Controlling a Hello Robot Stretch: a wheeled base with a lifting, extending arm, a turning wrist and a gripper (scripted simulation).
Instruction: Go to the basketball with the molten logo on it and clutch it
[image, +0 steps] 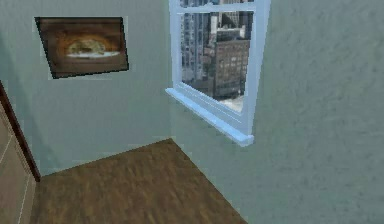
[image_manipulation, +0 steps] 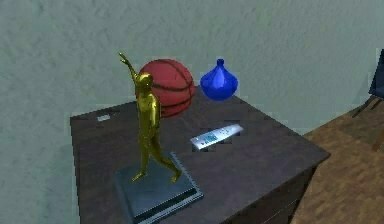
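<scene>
A red-orange basketball with dark seams rests on a dark wooden table near the wall, in the arm side view's middle. A golden statue of a figure with one arm raised stands on a grey base in front of the ball and hides part of its left side. No logo can be made out on the ball.
A blue teardrop-shaped vase stands to the right of the ball, and a grey remote control lies before it. A small pale object lies at the table's back left. Ahead are a framed picture, a window and brown floor.
</scene>
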